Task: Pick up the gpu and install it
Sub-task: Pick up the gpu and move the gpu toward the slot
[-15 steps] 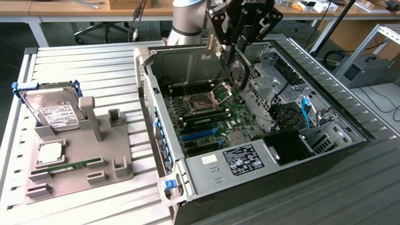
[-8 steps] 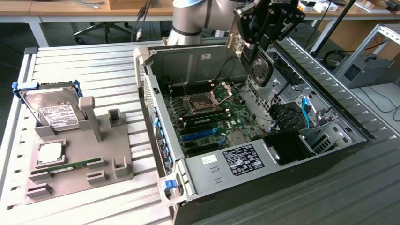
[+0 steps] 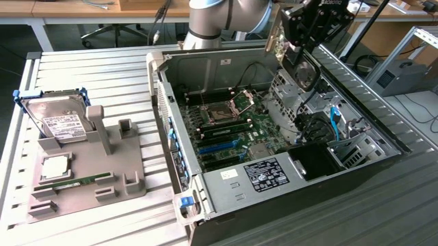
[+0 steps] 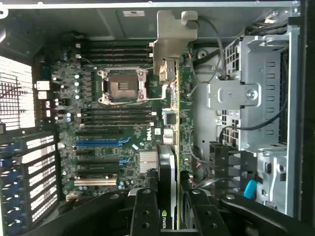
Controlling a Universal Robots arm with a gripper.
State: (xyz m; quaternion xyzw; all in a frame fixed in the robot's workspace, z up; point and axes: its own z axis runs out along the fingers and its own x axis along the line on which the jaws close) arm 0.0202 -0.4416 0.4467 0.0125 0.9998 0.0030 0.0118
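My gripper (image 3: 309, 32) hangs above the back right part of the open computer case (image 3: 226, 65) and is shut on the gpu (image 3: 305, 70). The card hangs below the fingers, black fan face outward, its lower edge near the drive cage. In the wrist view the gpu (image 4: 168, 162) appears edge-on between my gripper's (image 4: 170, 212) two black fingers (image 4: 143, 211), with its silvery bracket (image 4: 172, 44) at the far end. Beneath it lies the motherboard (image 4: 113, 123), with its blue expansion slot (image 4: 98, 143) off to the side of the card. The card is above the board and not seated in any slot.
A grey fixture (image 3: 85, 177) on the exterior view's left carries a silver hard drive (image 3: 60, 123), a CPU (image 3: 55, 166) and a green memory stick (image 3: 83, 180). Inside the case are the empty CPU socket (image 3: 220, 110), the metal drive cage (image 4: 246, 93) and loose cables (image 3: 308, 128).
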